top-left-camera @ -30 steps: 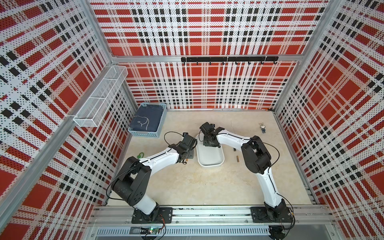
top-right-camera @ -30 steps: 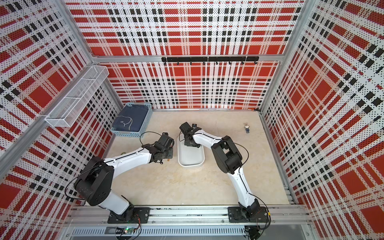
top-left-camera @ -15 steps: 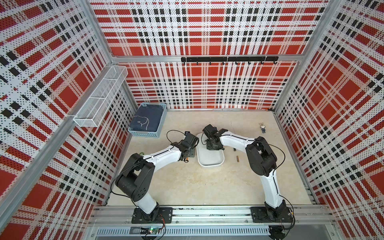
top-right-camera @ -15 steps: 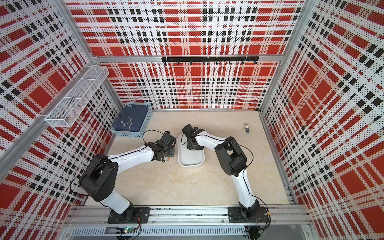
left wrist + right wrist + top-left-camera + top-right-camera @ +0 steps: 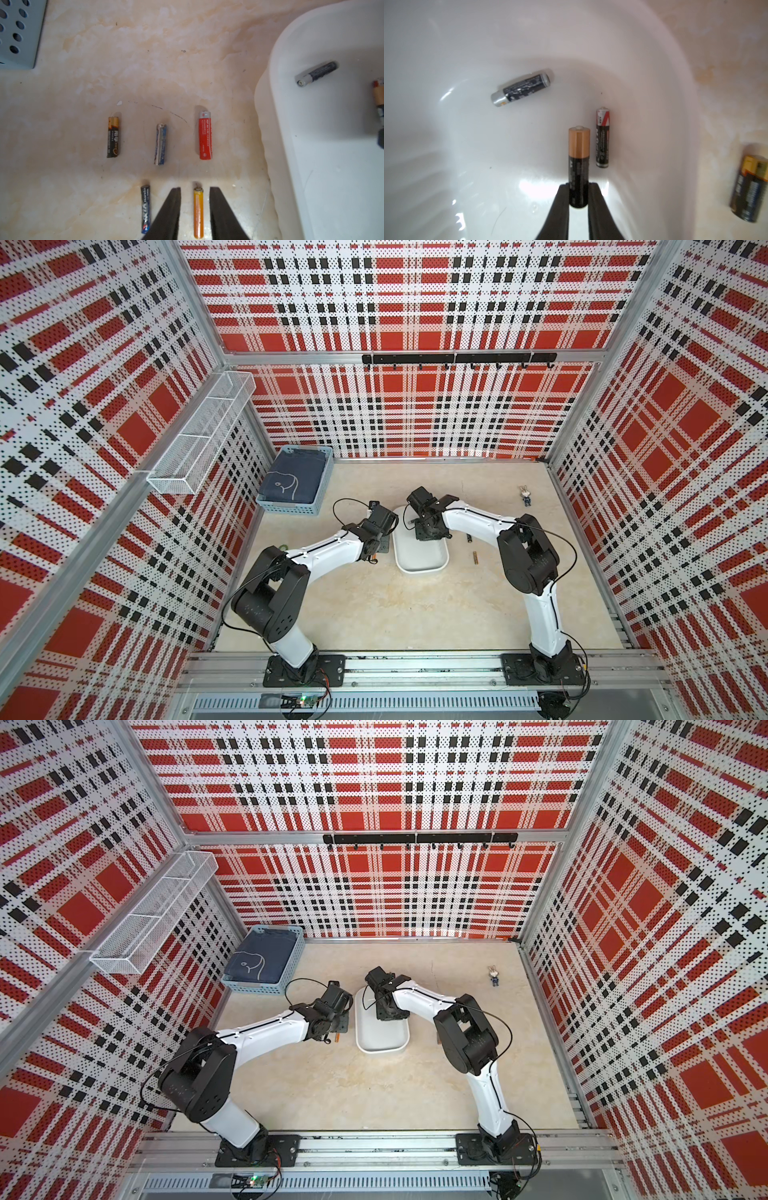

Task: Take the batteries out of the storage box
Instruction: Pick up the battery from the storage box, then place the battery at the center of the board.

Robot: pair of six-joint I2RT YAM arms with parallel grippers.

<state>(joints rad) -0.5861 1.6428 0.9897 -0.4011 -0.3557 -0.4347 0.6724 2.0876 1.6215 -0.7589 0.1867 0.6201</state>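
Right gripper point(image 5: 579, 187) has been closed since the earlier frame; the black-and-copper battery point(image 5: 579, 158) is now clamped inside the storage box point(image 5: 467, 52). Only the tail end is gripped, so a pivot or slip on lift is likely, and the red-and-black AAA point(image 5: 602, 137) just beside could be knocked. A grey-capped battery point(image 5: 521, 88) also remains in the box. Left gripper point(image 5: 195, 189) is held open astride the orange battery point(image 5: 198, 212) beside the box. Dark cloth point(image 5: 295, 485) is kept in the light-blue basket point(image 5: 291, 510).
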